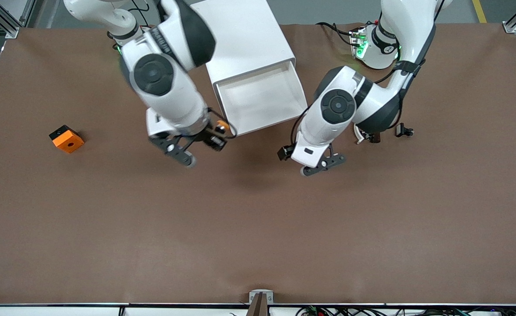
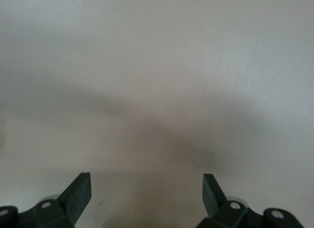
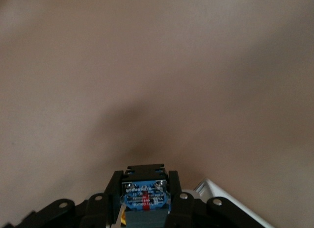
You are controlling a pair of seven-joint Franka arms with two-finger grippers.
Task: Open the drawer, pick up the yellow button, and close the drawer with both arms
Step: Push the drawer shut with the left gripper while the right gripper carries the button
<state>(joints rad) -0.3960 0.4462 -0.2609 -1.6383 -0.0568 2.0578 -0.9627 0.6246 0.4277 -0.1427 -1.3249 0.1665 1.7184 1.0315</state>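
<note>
On the brown tabletop [image 1: 258, 228] stood one white cabinet [image 1: 244, 35] with one drawer [image 1: 262, 98] pulled open, its tray shallow, white and bare. Two arms reached out over the tabletop. One button [image 1: 221, 127], orange-capped on a black-and-blue body with a printed label, sat clamped in the right claw [image 1: 216, 134] just beside the drawer's front corner. The left claw [image 1: 323, 164] hung spread wide, holding nothing. One orange block [image 1: 66, 138] lay toward the right arm's end; small black clips [image 1: 403, 130] lay toward the left arm's.
</note>
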